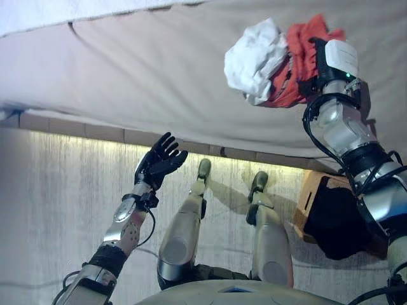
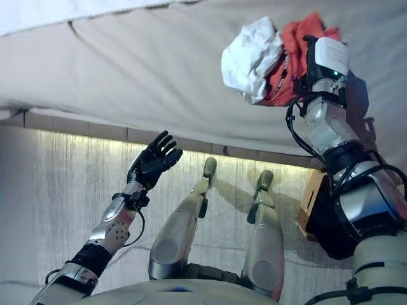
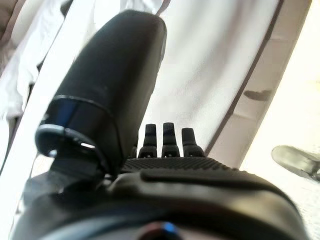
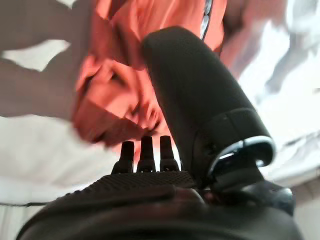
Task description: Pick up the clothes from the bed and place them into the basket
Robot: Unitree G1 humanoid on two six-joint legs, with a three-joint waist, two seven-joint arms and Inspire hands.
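A red garment and a crumpled white garment lie together on the bed at its right side. My right hand reaches over the bed and is moving quickly at the red garment's right edge. In the right wrist view the hand is open, with straight fingers and the thumb pointing into the red cloth. My left hand is open and empty, raised in front of the bed's edge at the left. It also shows in the left wrist view, facing the sheet.
A wooden basket with a dark lining stands on the floor at the right, below my right arm. The bed's lit lower edge runs across the view. Pale carpet lies in front of the bed.
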